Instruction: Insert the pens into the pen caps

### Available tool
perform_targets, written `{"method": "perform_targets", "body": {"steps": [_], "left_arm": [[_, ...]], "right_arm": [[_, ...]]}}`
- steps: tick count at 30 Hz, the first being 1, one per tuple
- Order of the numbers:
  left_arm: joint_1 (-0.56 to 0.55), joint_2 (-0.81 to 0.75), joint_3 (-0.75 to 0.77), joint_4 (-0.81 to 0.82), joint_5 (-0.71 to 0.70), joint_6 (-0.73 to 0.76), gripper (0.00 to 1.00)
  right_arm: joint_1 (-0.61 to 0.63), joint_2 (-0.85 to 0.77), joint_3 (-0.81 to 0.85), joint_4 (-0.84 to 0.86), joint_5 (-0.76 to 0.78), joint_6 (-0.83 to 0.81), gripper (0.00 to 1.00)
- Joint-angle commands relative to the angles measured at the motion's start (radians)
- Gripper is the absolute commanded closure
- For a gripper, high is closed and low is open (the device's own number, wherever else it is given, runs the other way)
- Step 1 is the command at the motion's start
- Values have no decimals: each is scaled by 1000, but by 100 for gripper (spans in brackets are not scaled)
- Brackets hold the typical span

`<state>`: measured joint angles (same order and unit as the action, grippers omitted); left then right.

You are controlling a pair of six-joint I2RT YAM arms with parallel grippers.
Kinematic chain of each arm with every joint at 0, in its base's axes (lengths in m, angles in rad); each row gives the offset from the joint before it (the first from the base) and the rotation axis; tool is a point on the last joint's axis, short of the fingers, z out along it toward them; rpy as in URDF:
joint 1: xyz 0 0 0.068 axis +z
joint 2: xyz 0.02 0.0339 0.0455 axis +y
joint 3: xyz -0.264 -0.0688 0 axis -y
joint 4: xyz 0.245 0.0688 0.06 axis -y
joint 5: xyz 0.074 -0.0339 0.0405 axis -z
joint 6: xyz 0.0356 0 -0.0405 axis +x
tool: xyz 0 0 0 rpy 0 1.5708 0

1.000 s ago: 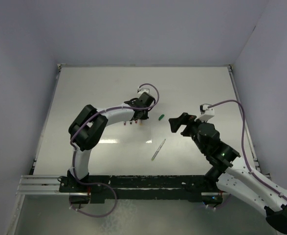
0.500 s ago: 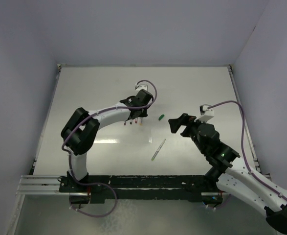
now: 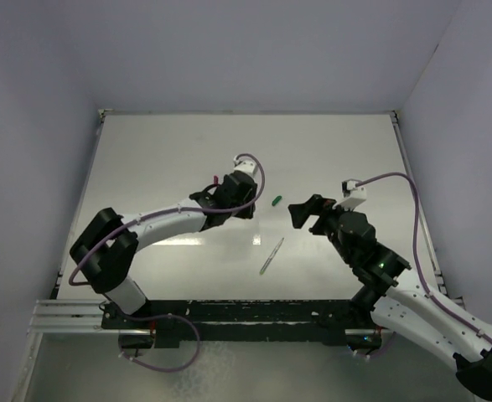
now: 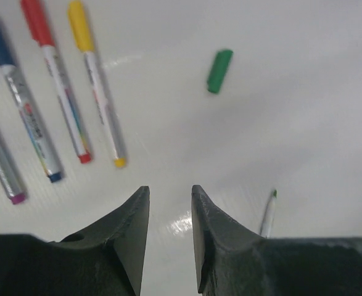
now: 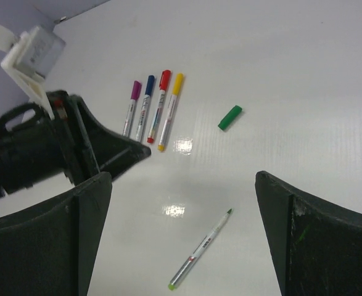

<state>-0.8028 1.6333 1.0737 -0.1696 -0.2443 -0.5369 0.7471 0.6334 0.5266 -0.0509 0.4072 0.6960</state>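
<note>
Purple (image 5: pixel 131 106), blue (image 5: pixel 145 106), red (image 5: pixel 158 105) and yellow (image 5: pixel 170 110) capped pens lie side by side; the left wrist view shows the same row, with the yellow pen (image 4: pixel 96 83) nearest the middle. The left arm mostly hides this row from above. A loose green cap (image 3: pixel 275 200) (image 4: pixel 219 70) (image 5: pixel 230 117) lies to their right. An uncapped green-tipped pen (image 3: pixel 271 255) (image 5: pixel 200 250) lies nearer the arms. My left gripper (image 3: pixel 242 209) (image 4: pixel 170 194) hovers by the pens' tail ends, narrowly open and holding nothing. My right gripper (image 3: pixel 302 213) (image 5: pixel 182 177) stands wide open above the uncapped pen.
The white table (image 3: pixel 329 151) is walled at the back and on both sides. My two grippers face each other with a short gap between them. The left arm's elbow (image 3: pixel 103 243) reaches out toward the table's left edge.
The left arm's elbow has swung out to the near left, its gripper has drawn slightly back over the pen row, and its jaws have parted a little. The right arm has not moved.
</note>
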Motion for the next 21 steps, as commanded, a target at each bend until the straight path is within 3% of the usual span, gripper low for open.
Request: {"method": "perform_targets", "body": {"steps": [1, 9, 21], "left_arm": [[-103, -28, -85, 96, 132, 86, 63], [-197, -14, -162, 147, 204, 88, 60], [-284, 19, -135, 158, 168, 72, 53]], "right_arm": [[1, -10, 0, 0, 70, 21, 0], [1, -5, 43, -86, 119, 22, 0], [1, -78, 18, -91, 175, -1, 0]]}}
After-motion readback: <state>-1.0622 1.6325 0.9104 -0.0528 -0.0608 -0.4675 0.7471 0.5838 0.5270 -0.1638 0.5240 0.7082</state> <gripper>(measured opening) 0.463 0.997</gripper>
